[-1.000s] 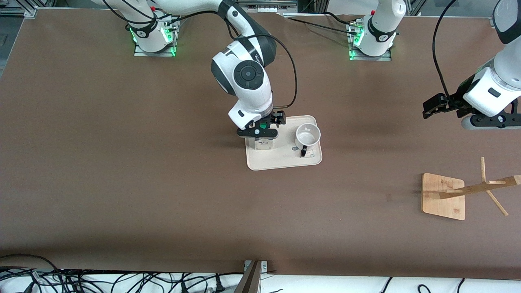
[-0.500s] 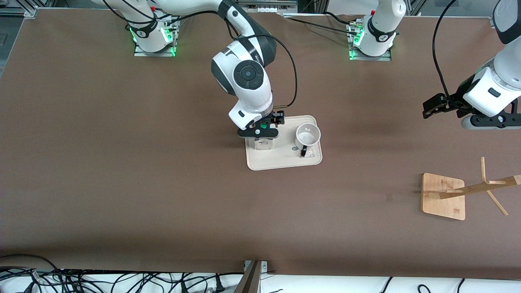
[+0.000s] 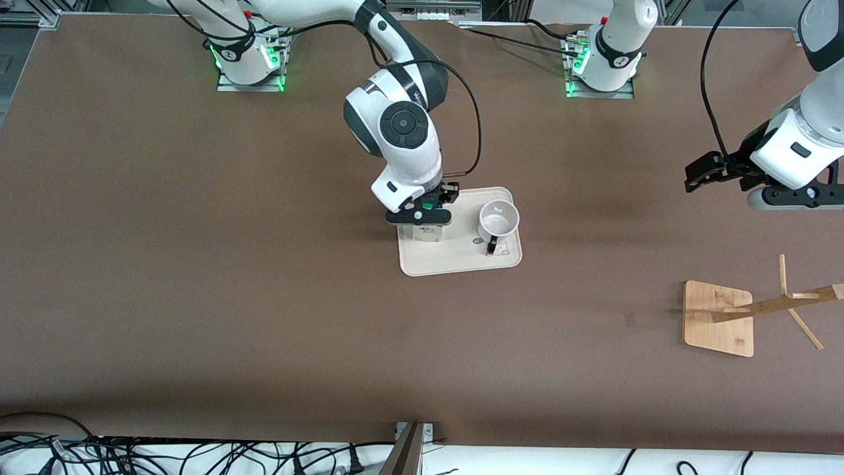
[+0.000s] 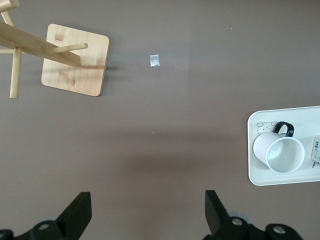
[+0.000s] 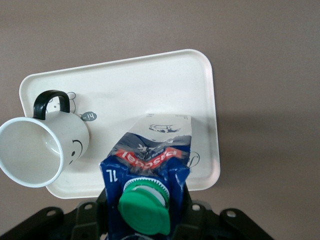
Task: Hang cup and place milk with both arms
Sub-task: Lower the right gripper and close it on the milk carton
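Note:
The milk (image 3: 424,232), a blue-topped carton with a green cap, is over the cream tray (image 3: 461,260) at its end toward the right arm. My right gripper (image 3: 418,214) is closing on its top. In the right wrist view the milk (image 5: 150,160) fills the space between the fingers of the right gripper (image 5: 145,216); I cannot tell whether its base rests on the tray (image 5: 150,80). The cup (image 3: 499,221) stands upright on the tray beside the milk, its handle toward the front camera. The cup also shows in the right wrist view (image 5: 42,147) and in the left wrist view (image 4: 278,152). My left gripper (image 3: 794,196) hangs open and empty over bare table; it shows in its own wrist view (image 4: 147,212).
A wooden cup rack (image 3: 719,318) with slanted pegs stands near the left arm's end of the table, nearer the front camera than the left gripper. It shows in the left wrist view (image 4: 75,60). Cables run along the table's front edge (image 3: 198,455).
My right arm has shifted very slightly, with its gripper now closing on the milk. The cup, the tray, the rack and the left arm have not moved.

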Available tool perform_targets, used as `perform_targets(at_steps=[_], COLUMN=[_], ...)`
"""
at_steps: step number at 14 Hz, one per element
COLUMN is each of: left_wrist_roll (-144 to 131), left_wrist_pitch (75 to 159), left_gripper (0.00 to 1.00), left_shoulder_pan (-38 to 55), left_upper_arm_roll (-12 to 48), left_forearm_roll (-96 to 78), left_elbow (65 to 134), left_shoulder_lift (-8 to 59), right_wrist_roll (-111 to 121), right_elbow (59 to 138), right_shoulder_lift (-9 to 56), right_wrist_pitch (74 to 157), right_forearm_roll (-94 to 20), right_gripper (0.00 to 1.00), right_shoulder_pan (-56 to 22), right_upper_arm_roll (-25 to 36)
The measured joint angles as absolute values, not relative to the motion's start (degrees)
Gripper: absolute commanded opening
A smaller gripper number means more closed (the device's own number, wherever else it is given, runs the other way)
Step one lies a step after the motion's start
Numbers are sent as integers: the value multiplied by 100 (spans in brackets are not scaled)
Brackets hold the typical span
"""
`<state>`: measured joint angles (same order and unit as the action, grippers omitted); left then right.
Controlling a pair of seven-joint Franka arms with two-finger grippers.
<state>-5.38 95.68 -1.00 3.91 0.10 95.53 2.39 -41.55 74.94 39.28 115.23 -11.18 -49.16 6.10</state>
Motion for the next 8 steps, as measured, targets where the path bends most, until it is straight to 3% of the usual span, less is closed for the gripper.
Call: perform_targets(at_steps=[8], left_wrist_roll=[-538], left_wrist_pitch=[9568], left_gripper=[100], left_shoulder_pan=[-125], left_upper_arm_roll=[389], left_forearm_roll=[10], left_elbow=[9556], left_shoulder_lift=[241], right_wrist_roll=[-4130], right_elbow=[7202], right_shoulder_lift=[3831], right_wrist_pitch=[11151], right_forearm_roll=[-1118], right_gripper=[46], right_shoulder_pan=[-4915], right_upper_arm_roll=[900])
